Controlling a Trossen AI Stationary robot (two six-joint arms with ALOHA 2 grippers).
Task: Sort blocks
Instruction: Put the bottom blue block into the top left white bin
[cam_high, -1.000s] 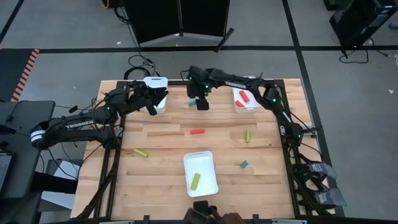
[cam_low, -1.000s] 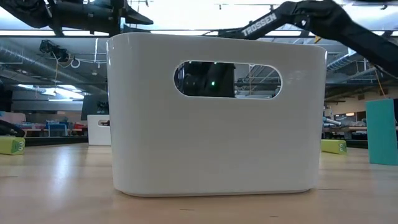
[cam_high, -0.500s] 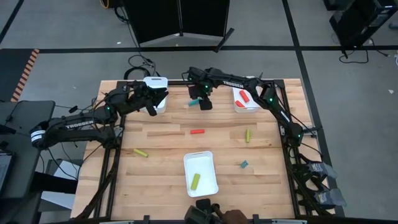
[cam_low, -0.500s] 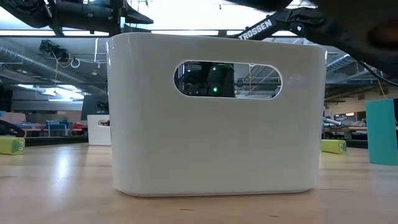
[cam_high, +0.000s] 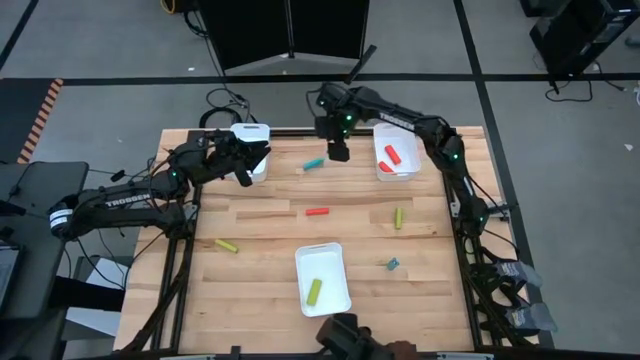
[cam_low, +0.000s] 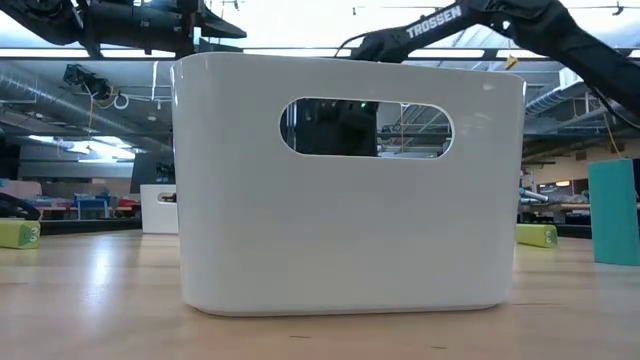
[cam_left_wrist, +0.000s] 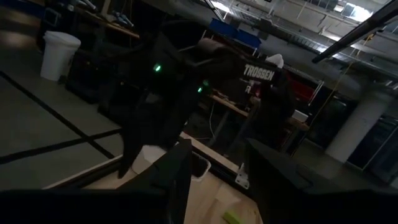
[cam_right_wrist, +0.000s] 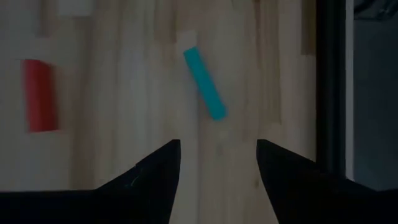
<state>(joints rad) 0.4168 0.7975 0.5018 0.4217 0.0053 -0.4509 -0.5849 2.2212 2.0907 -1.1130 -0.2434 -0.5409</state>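
Note:
My right gripper (cam_high: 338, 152) (cam_right_wrist: 217, 168) is open above the far middle of the table. A teal block (cam_high: 314, 163) (cam_right_wrist: 204, 84) lies flat on the wood just left of it, untouched. My left gripper (cam_high: 243, 176) (cam_left_wrist: 214, 180) waits open beside the far-left white tray (cam_high: 252, 150). A red block (cam_high: 317, 212) (cam_right_wrist: 40, 94) lies mid-table. Yellow-green blocks (cam_high: 227, 245) (cam_high: 397, 218) and a small teal block (cam_high: 392, 264) lie nearer. Red blocks (cam_high: 391, 156) sit in the far-right tray (cam_high: 410, 172). One yellow-green block (cam_high: 314, 291) lies in the near tray (cam_high: 338, 256).
In the low view the near tray's wall (cam_low: 345, 240) fills the middle, with yellow-green blocks (cam_low: 18, 234) (cam_low: 537, 236) and a teal block (cam_low: 613, 212) at its sides. Bare wood lies between the trays. Cables run along the far-left edge (cam_high: 215, 105).
My right gripper has moved toward the table's far edge and a little to the right, away from the teal block. The teal block lies on the wood about where it was.

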